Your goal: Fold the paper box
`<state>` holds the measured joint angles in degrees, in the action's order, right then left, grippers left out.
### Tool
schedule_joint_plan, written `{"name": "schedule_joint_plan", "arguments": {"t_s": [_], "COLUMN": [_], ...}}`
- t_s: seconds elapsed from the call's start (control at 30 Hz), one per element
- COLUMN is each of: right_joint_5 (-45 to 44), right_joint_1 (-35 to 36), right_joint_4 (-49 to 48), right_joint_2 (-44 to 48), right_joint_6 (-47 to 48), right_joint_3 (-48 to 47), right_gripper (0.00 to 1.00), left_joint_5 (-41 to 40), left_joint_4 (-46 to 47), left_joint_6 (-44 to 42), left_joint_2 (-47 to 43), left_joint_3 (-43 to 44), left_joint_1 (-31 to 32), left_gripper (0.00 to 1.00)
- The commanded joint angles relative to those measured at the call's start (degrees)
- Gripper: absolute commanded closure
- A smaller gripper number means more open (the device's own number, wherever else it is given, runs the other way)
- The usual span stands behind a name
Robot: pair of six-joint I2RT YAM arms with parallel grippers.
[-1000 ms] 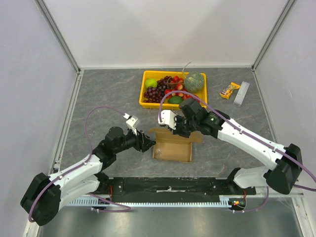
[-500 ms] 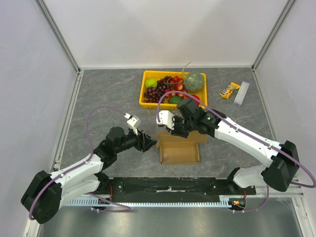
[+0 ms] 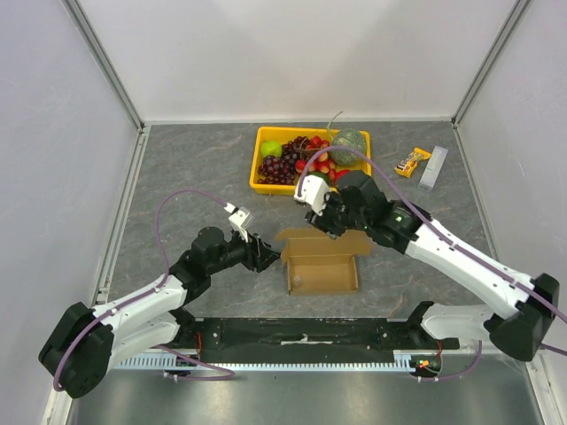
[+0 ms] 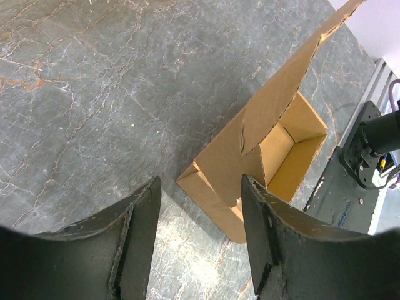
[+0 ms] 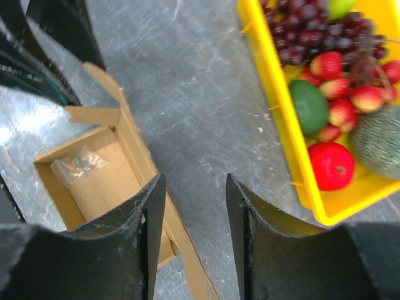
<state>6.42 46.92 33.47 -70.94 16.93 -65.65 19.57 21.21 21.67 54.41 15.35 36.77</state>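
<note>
The paper box (image 3: 323,266) lies open on the grey table, brown, with its long lid flap (image 3: 323,239) standing at the far side. Inside it I see a small clear packet (image 5: 78,164). My left gripper (image 3: 269,257) is open at the box's left end, and the box's corner (image 4: 219,194) shows just beyond the fingers with nothing between them. My right gripper (image 3: 333,225) is open above the far flap, between the box (image 5: 94,187) and the yellow tray. Its left finger (image 5: 134,237) hangs over the flap's edge without holding it.
A yellow tray (image 3: 256,168) of grapes, apples, an avocado and a melon stands just behind the box; its wall (image 5: 275,119) is close to my right fingers. A snack bar (image 3: 412,162) and a pale slim box (image 3: 433,167) lie at the back right.
My right gripper has opened, let go of the far flap and drawn back toward the tray. The box shifted a little right and squared up. My left arm barely moved.
</note>
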Motion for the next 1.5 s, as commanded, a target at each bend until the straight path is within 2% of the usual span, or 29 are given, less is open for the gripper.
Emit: {"name": "schedule_joint_plan", "arguments": {"t_s": [0.0, 0.1, 0.2, 0.27, 0.33, 0.4, 0.57, 0.63, 0.77, 0.87, 0.97, 1.47], "right_joint_5": [-9.56, -15.0, -26.77, -32.58, -34.01, -33.05, -19.54, -16.63, -16.79, -12.76, -8.71, 4.48], "right_joint_1": [-0.68, -1.74, -3.14, -5.33, -8.66, -13.06, -25.54, -26.61, -26.7, -26.79, -26.7, -26.61], "right_joint_4": [-5.43, -6.93, -6.58, -4.3, -1.32, 0.97, 1.77, 2.56, 7.64, 10.99, 11.17, 14.42], "right_joint_2": [6.5, 9.58, 10.21, 8.63, 6.53, 4.5, 1.16, 0.54, -1.83, -3.68, -3.16, -0.26], "right_joint_6": [-8.83, -13.13, -18.75, -22.36, -25.96, -28.95, -31.78, -32.22, -33.97, -36.08, -38.1, -38.46], "right_joint_3": [-2.12, -1.42, -0.98, -0.89, -1.24, -1.24, 2.18, 2.8, 2.63, 3.85, 6.75, 11.07], "right_gripper": [0.48, 0.45, 0.42, 0.45, 0.5, 0.57, 0.83, 0.93, 0.95, 0.97, 1.0, 1.0], "left_joint_5": [-0.68, -0.68, -0.59, -0.59, -0.5, -0.5, -0.5, -0.24, 0.46, 0.55, 0.2, -0.85], "left_joint_4": [2.78, 2.78, 2.69, 2.61, 2.34, 1.99, 0.94, 1.02, 0.59, 0.41, -0.21, -1.96], "left_joint_6": [0.39, 0.21, 0.3, 0.3, 0.21, 0.04, -0.4, -0.4, -0.31, -0.49, -0.49, 0.04], "left_joint_2": [-0.18, -0.1, 0.34, 0.52, 0.61, 0.87, 1.31, 1.66, 2.45, 2.28, 1.84, 1.66], "left_joint_3": [-0.5, -0.41, 0.02, 0.38, 0.9, 1.43, 2.92, 3.28, 4.07, 3.98, 3.72, 3.01], "left_joint_1": [0.23, 0.23, 0.23, 0.23, 0.23, 0.23, 0.32, 0.32, 0.67, 1.1, 1.28, 2.51], "left_gripper": [0.4, 0.4, 0.4, 0.4, 0.4, 0.4, 0.4, 0.4, 0.41, 0.41, 0.41, 0.42]}}
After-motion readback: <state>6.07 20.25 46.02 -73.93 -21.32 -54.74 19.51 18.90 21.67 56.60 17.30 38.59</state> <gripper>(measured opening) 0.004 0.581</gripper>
